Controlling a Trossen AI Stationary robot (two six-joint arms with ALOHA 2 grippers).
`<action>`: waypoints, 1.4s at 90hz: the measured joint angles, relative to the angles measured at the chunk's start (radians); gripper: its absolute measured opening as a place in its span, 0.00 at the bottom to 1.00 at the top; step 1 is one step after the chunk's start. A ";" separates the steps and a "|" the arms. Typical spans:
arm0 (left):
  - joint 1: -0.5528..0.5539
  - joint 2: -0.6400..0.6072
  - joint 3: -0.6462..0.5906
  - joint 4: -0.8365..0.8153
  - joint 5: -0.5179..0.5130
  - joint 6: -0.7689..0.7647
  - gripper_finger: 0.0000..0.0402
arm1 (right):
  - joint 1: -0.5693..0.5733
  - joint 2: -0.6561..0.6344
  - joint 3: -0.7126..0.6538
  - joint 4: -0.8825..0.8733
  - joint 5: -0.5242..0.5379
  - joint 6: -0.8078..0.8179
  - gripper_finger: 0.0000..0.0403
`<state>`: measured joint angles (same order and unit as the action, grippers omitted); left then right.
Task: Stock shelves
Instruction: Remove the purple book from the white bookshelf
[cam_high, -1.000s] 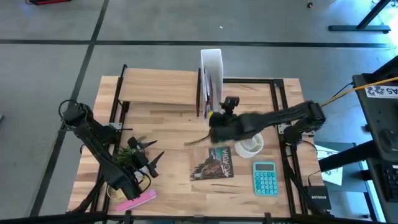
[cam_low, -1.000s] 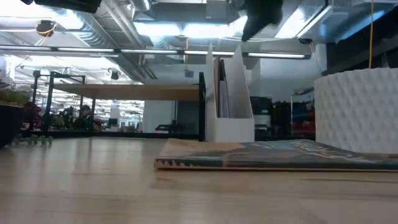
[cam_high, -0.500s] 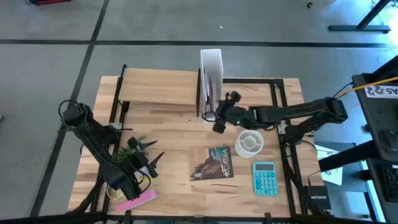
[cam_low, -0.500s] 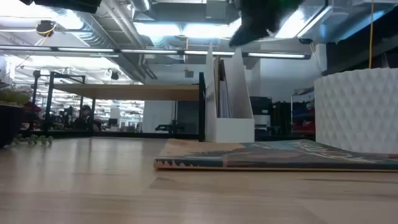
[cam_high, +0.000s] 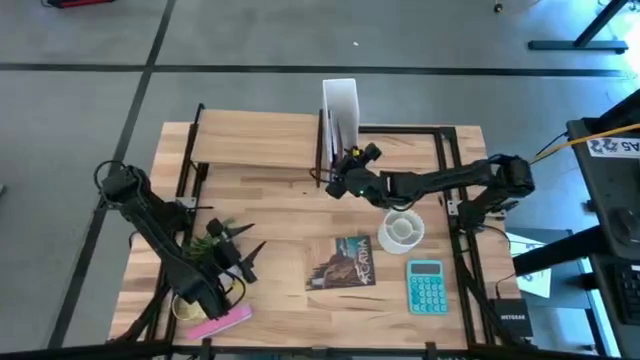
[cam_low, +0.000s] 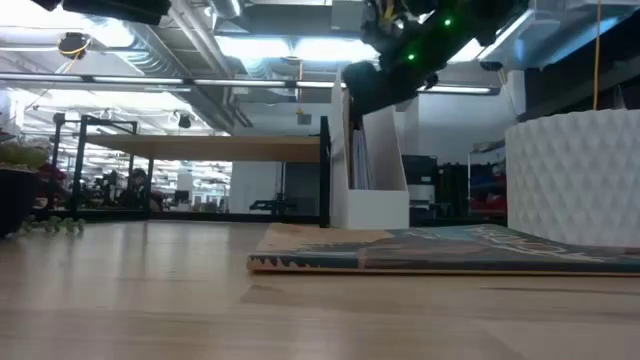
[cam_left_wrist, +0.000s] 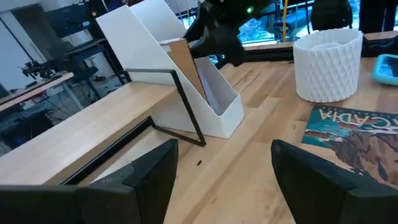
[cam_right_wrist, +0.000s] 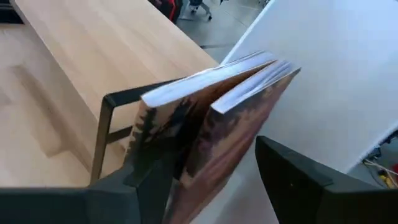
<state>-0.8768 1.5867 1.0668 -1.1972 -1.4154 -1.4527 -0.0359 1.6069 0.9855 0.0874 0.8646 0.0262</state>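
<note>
Now, here is how things stand for you:

Change: a second ago your right gripper (cam_high: 342, 186) was out over the open bench (cam_high: 280, 240) above the teal-covered Acadia book (cam_high: 347, 261) — it has since swung back to the tall narrow white upright file box (cam_high: 340, 110).

Right fingers: parted and empty in the wrist view, one to each side of the thin paperbacks (cam_right_wrist: 211, 118) standing in the box — nothing is clamped.

Meaning: I judge that one booklet is about to be taken out of the box to be shelved, and the Acadia book, the white textured cup (cam_high: 401, 230) and the teal calculator (cam_high: 426, 285) still wait.

Shelves: the small raised light-wood plank shelf with its black metal frame (cam_high: 255, 140) stands just beside the file box at the bench's far edge.

Left gripper (cam_high: 240, 262): idle near the small green plant (cam_high: 208, 245), fingers spread, holding nothing.

Hidden: the box floor — its walls cover it; the low view cuts the right arm off at the top.
</note>
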 joint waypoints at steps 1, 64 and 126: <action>0.000 0.000 0.000 0.001 0.000 0.002 0.59 | -0.002 0.001 0.000 0.002 0.000 0.002 0.51; 0.001 0.000 0.000 0.006 0.007 0.017 0.59 | 0.003 -0.001 0.058 0.096 0.125 0.001 0.02; 0.000 0.000 0.000 0.005 0.007 0.021 0.59 | 0.504 0.002 0.532 -0.066 0.362 -0.635 0.00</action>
<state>-0.8768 1.5867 1.0668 -1.1919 -1.4086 -1.4319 0.4680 1.6088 1.5173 0.0215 1.2266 -0.6083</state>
